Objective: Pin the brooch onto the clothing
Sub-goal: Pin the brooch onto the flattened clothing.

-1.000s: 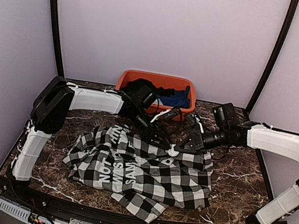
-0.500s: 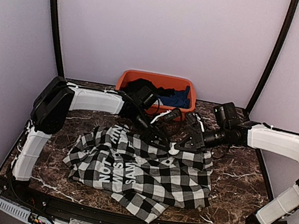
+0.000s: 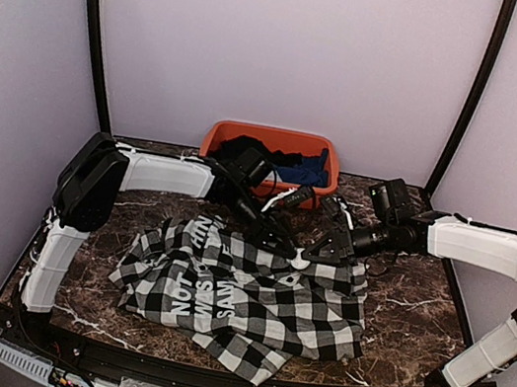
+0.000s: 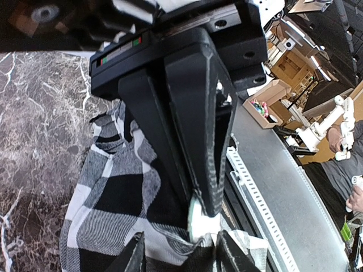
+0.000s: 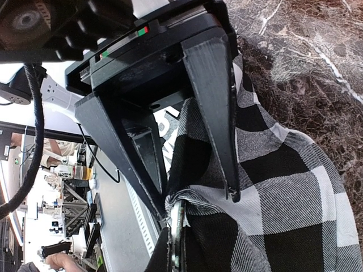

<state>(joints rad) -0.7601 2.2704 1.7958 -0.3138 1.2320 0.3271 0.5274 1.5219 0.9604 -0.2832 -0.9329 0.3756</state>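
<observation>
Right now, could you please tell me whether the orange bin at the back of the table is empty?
No, the orange bin holds a black garment and a blue garment.

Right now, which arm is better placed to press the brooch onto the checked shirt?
Left: the left pincer appears to grip the white brooch at the clothing edge, while the right pincer is open around a fabric fold.

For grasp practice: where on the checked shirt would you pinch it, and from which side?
Probably the bunched far edge of the checked shirt, from above on the far side: there the cloth rises off the table in a fold; the rest lies flat. The right gripper is open there.
</observation>
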